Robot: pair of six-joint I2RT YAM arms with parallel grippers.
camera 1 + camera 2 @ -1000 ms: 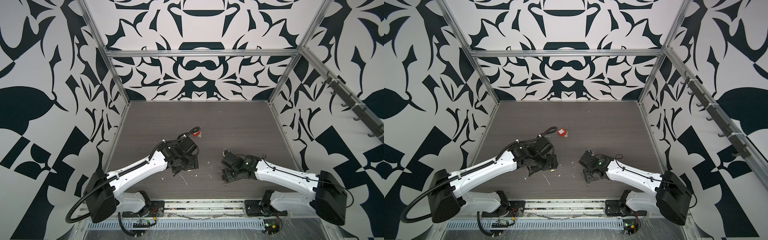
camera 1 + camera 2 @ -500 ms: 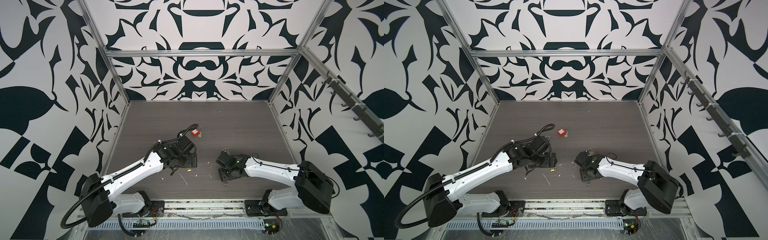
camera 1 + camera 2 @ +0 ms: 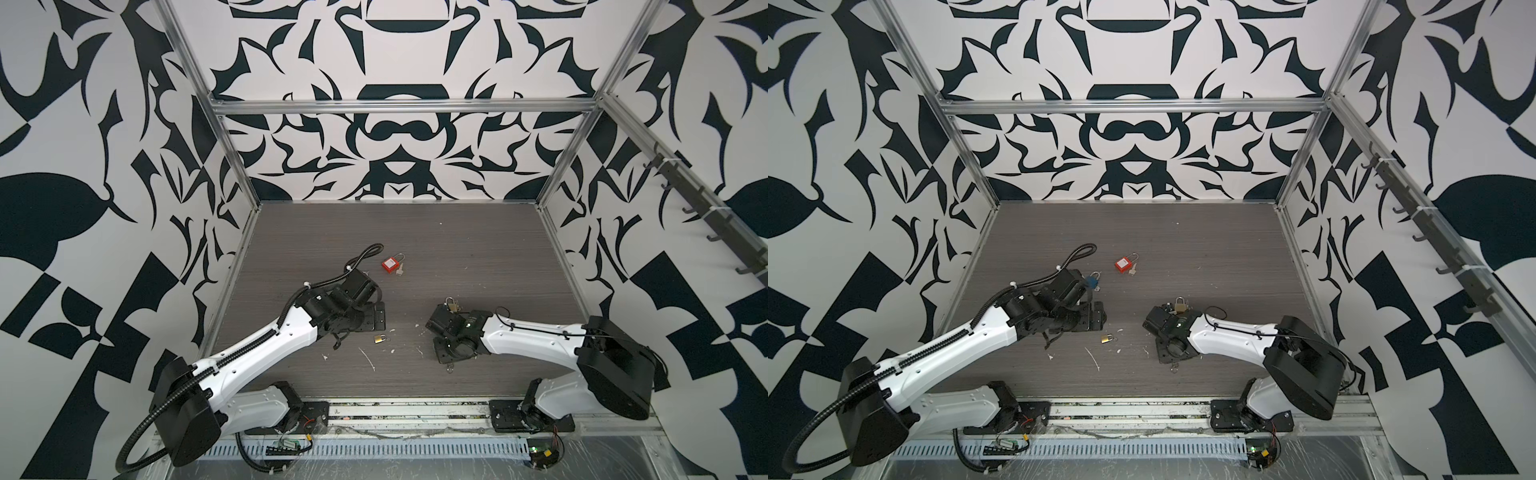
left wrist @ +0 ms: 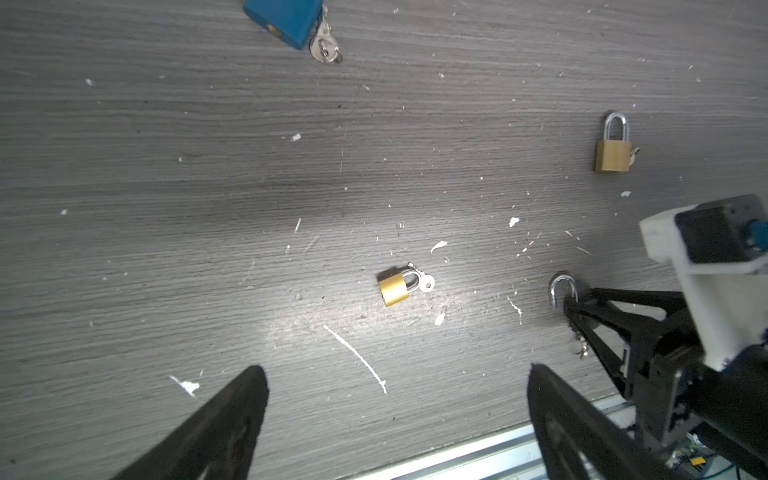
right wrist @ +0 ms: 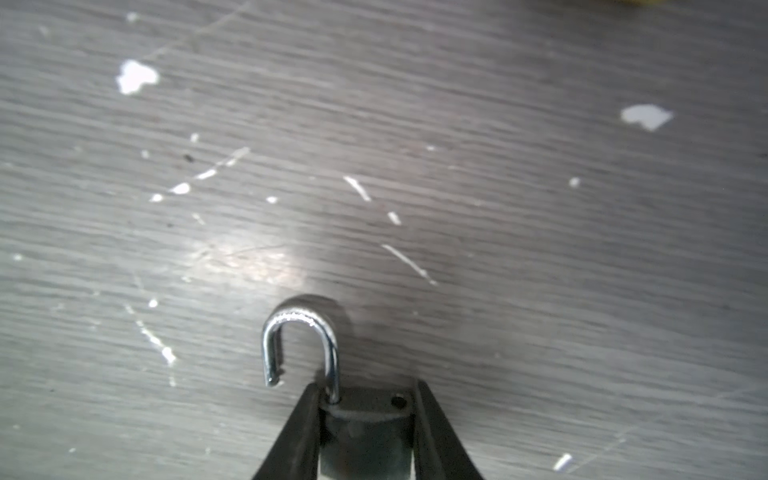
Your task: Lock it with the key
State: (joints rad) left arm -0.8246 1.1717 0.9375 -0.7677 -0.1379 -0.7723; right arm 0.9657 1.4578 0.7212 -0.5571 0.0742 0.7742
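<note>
In the right wrist view my right gripper (image 5: 365, 386) is shut on the body of a padlock (image 5: 365, 432). Its steel shackle (image 5: 299, 332) stands open, the free end out of its hole. The left wrist view shows the same shackle (image 4: 563, 286) poking out of the right gripper, with a small silvery key piece (image 4: 582, 349) behind it. My left gripper (image 4: 395, 369) hangs open over bare table, short of a small brass padlock (image 4: 392, 289) with a key (image 4: 426, 283) beside its shackle. In both top views the right gripper (image 3: 451, 351) (image 3: 1169, 349) sits low at the table's front.
A larger brass padlock (image 3: 452, 306) lies just beyond the right wrist. A red padlock (image 3: 390, 264) with a key lies mid-table. A blue padlock (image 3: 1093, 280) with a key rests beside the left arm. White scraps dot the table. The front metal rail (image 4: 478, 457) is close.
The right jaws have closed in onto the padlock's body. The left jaws have opened fully, and the left gripper has shifted slightly away from the small brass padlock.
</note>
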